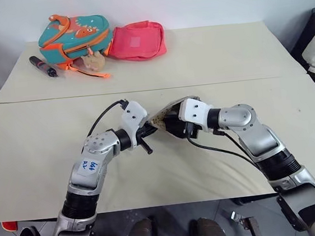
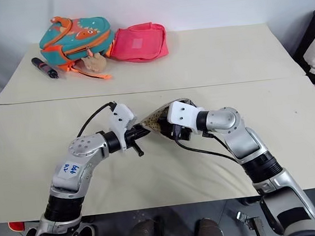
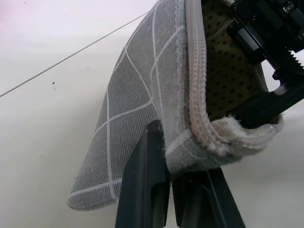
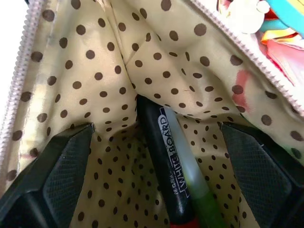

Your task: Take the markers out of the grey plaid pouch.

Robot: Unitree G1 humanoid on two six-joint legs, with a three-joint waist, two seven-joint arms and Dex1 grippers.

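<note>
Left fingers [image 3: 166,199] pinch the grey plaid pouch [image 3: 137,109] by its zipper edge, holding it up above the table [image 1: 36,142]. Right fingers [image 4: 66,175], spread wide inside, flank the markers [image 4: 173,166], gripping nothing.

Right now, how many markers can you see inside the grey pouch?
2: a black whiteboard marker and a green one touching it, both lying between the right hand's fingers. More may hide in the lining's folds.

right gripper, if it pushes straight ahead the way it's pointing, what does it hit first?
Most likely the markers: the right gripper is inside the grey plaid pouch, fingers spread, with them lying between. Behind them is the dotted lining. Depth unclear.
</note>
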